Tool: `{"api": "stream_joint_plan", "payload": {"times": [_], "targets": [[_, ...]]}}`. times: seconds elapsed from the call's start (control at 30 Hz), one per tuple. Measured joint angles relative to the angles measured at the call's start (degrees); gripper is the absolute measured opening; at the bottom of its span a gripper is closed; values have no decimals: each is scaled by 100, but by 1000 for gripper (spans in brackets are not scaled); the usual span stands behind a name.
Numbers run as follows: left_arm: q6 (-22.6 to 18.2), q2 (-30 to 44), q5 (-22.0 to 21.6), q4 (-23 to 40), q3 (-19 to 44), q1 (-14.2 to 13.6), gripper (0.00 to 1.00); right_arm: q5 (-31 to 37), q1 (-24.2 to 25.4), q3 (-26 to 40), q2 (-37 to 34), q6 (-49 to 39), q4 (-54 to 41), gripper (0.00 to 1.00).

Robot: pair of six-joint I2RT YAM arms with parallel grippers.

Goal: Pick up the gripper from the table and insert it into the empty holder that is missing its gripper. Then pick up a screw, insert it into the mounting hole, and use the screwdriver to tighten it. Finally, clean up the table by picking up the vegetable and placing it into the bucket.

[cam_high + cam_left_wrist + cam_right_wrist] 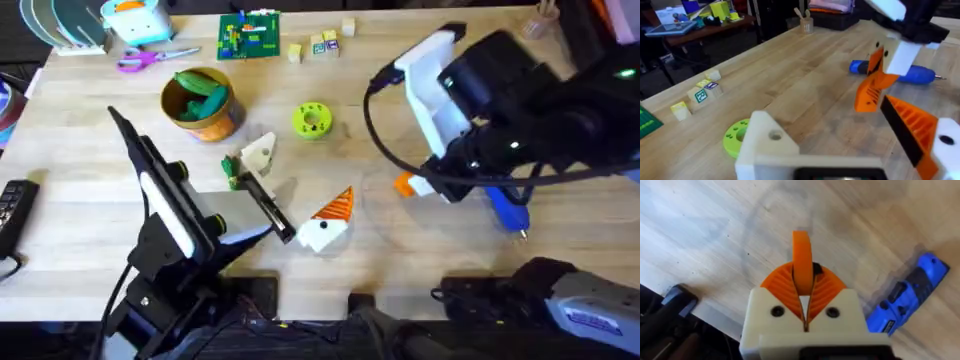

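from overhead, the right gripper [408, 185] hung right of centre with the gripper [404, 184], a small orange wedge, pinched at its tip, just beside the screwdriver [508, 208] lying on the table [90, 210]. the holder [259, 153], a white block without an orange tip, sat at the left gripper [262, 190] near the middle; the bucket [201, 103] stood beyond, green vegetables inside.

on the left wrist view, the holder [767, 142] showed bare close up, the right gripper [879, 80] carrying its orange piece beyond; whether the left's own fingers were open, i could not tell.

on the right wrist view, the orange pads [827, 287] were closed on the gripper [802, 262].

insertion seemed in hand: next, line the wedge up with the holder and slide it in.
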State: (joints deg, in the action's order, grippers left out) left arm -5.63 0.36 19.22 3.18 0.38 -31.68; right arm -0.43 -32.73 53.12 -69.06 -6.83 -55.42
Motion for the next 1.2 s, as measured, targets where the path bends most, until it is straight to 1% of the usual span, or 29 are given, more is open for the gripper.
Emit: {"api": "stream_joint_plan", "payload": {"times": [0.1, 0.17, 0.23, 0.3, 0.37, 0.47, 0.57, 0.7, 0.77, 0.9, 1.0, 1.1, 1.2], "targets": [[0, 0, 0, 0, 0, 0, 992, -4, 75, 248, 277, -97, 161, 11], [1, 0, 0, 0, -1, -1, 992, -69, 263, 316, 465, -123, 571, 11], [0, 0, 0, 0, 0, 0, 992, -374, 561, 339, 514, -127, 1054, 10], [0, 0, 0, 1, 0, 0, 992, -1012, 894, 342, 417, -43, 1618, 9], [0, 0, 0, 0, 0, -2, 992, -1819, 1191, 342, 204, 123, 2127, 9], [0, 2, 2, 0, 0, 0, 992, -2957, 1449, 342, -215, 518, 2481, 9], [2, 0, 11, 0, 0, 0, 992, -3977, 1517, 342, -634, 938, 2538, 9], [17, 0, 97, -4, -1, 0, 992, -5286, 1513, 342, -1111, 1251, 2542, 9], [140, 0, 120, -4, 0, -2, 992, -5814, 1510, 342, -1305, 1331, 2542, 9], [412, 2, 160, -7, -2, 0, 992, -6613, 1510, 342, -1658, 1422, 2548, 9], [528, 0, 184, -9, 0, 0, 992, -7068, 1510, 342, -1896, 1462, 2587, 9], [599, 0, 195, -9, 0, 0, 992, -7369, 1487, 342, -2116, 1660, 2784, 9], [630, 0, 201, -9, 0, 0, 992, -7565, 1420, 342, -2322, 1993, 3220, 9]]}}
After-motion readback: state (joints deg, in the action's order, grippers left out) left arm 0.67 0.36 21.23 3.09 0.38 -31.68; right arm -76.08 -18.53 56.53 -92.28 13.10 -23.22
